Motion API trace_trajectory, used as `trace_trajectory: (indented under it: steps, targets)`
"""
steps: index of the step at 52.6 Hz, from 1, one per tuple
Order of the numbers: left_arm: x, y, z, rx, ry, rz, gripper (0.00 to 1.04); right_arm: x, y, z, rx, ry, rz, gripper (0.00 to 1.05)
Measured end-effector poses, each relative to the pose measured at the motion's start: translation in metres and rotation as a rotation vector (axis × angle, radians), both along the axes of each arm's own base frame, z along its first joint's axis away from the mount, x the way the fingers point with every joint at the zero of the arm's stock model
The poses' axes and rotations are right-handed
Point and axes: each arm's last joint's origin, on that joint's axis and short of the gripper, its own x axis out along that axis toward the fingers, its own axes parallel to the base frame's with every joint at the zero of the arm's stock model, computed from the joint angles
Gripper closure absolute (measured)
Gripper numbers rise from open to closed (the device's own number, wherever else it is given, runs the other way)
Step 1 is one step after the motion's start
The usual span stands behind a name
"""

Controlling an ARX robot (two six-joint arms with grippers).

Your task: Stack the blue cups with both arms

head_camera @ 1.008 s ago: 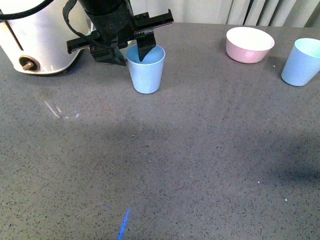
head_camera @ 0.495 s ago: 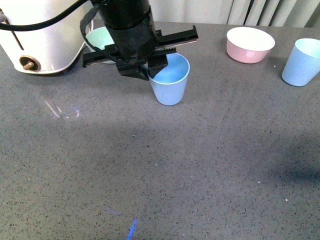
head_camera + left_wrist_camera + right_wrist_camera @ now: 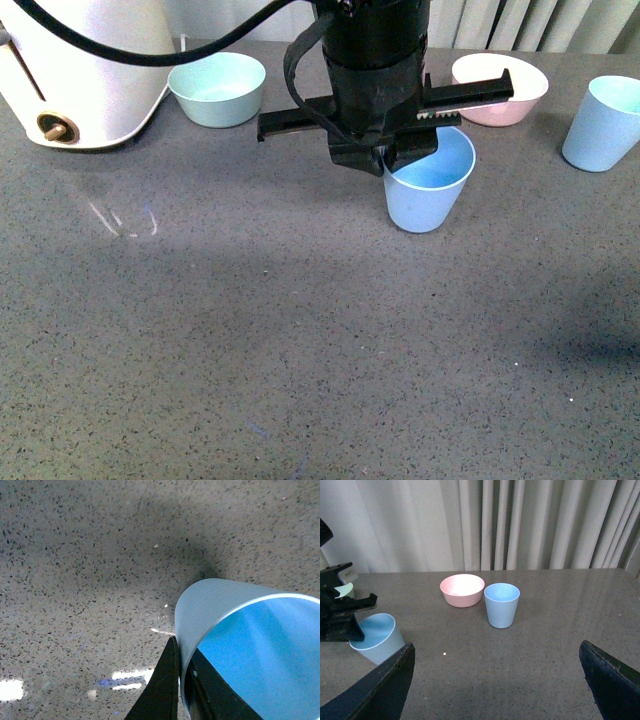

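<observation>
My left gripper [image 3: 392, 158] is shut on the rim of a light blue cup [image 3: 428, 185], one finger inside and one outside the wall. In the left wrist view the fingers [image 3: 161, 687] pinch the cup's wall [image 3: 215, 600] just above the grey table. The cup tilts a little, held near the table's middle back. The second blue cup [image 3: 601, 123] stands upright at the far right; it also shows in the right wrist view [image 3: 501, 604]. My right gripper [image 3: 496, 680] is open and empty, well short of that cup. The held cup shows there too [image 3: 377, 637].
A pink bowl [image 3: 527, 88] stands behind the held cup, beside the second cup [image 3: 462, 589]. A mint green bowl [image 3: 217, 87] sits at the back left next to a white appliance [image 3: 80, 60]. Grey curtains [image 3: 520, 520] hang behind the table.
My left gripper has carried the blue cup to the right, from the back left past the mint bowl to in front of the pink bowl. The second cup has not moved.
</observation>
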Motion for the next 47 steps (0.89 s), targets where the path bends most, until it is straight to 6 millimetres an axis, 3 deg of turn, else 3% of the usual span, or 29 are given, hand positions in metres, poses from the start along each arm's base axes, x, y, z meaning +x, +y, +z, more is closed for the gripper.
trace_trajectory:
  steps: [9, 30, 40, 47]
  targets:
    - [0.004, -0.002, -0.004, 0.006, 0.004, 0.000, 1.03, 0.000, 0.000, 0.000, 0.000, 0.000, 0.000, 0.09]
    - [0.012, -0.002, -0.001, -0.026, -0.017, 0.007, 0.47, 0.000, 0.000, 0.000, 0.000, 0.000, 0.000, 0.09]
    - [0.014, 0.010, 0.013, -0.045, -0.054, 0.035, 0.10, 0.000, 0.000, 0.000, 0.000, 0.000, 0.000, 0.09]
    - [-0.003, 0.031, 0.046, -0.100, -0.136, 0.056, 0.09, 0.000, 0.000, 0.000, 0.000, 0.000, 0.000, 0.09]
